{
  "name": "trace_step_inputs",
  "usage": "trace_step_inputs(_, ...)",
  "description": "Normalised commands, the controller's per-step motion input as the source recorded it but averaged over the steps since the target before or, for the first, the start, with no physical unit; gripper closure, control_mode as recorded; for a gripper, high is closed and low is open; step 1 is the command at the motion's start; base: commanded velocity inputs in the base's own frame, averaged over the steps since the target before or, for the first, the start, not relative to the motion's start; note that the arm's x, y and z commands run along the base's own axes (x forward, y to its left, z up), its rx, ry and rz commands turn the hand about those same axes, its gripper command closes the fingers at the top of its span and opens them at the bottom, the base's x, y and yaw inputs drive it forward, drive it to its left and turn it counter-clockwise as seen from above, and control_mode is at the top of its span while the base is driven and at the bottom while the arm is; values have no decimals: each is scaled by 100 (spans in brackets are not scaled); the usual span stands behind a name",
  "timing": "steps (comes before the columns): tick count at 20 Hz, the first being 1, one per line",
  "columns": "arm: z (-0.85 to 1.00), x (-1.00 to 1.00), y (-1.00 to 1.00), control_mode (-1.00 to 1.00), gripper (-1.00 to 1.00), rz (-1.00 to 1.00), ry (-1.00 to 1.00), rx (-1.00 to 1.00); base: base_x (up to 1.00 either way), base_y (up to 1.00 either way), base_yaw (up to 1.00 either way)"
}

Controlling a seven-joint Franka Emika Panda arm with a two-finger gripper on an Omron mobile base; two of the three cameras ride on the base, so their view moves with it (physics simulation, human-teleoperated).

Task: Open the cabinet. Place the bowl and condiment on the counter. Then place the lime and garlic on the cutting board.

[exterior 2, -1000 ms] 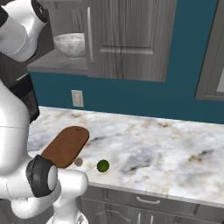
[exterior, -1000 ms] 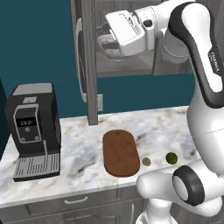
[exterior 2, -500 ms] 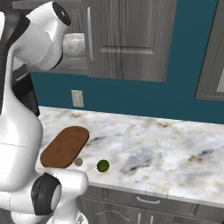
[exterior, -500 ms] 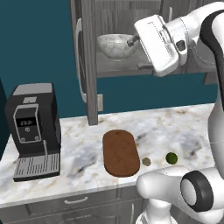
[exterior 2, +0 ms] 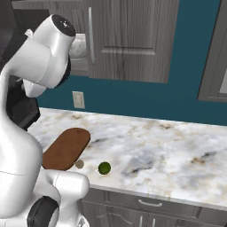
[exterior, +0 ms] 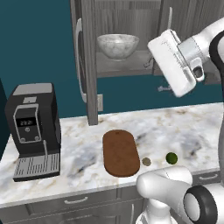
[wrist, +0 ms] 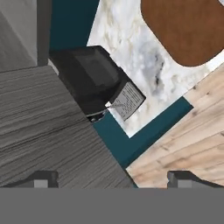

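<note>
I am looking at my arm (exterior: 197,48): it is showing glossy white rounded shells with dark grey rings at the joints. The hand block (exterior: 171,61) is appearing white and boxy. The two finger tips (wrist: 43,178) are looking small, dark and square.

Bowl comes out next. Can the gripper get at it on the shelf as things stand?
Probably yes. The cabinet door stands swung open, and the bowl sits exposed at the shelf front with nothing before it. The gripper is open beside the opening but aimed down at the counter, so it must turn first.
</note>
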Motion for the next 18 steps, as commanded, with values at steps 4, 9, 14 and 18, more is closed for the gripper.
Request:
trace_step_inputs(4, -35, -16, 0, -100, -100, 1, -27, -36, 0, 0, 0)
trace_step_inputs(9, -1, -13, -24, -100, -100, 3, -41, -26, 0, 0, 0)
trace_step_inputs(14, 0, -5, -28, -100, -100, 7, -34, -11, 0, 0, 0)
trace_step_inputs(18, 0, 0, -26, -100, -100, 10, -28, -11, 0, 0, 0)
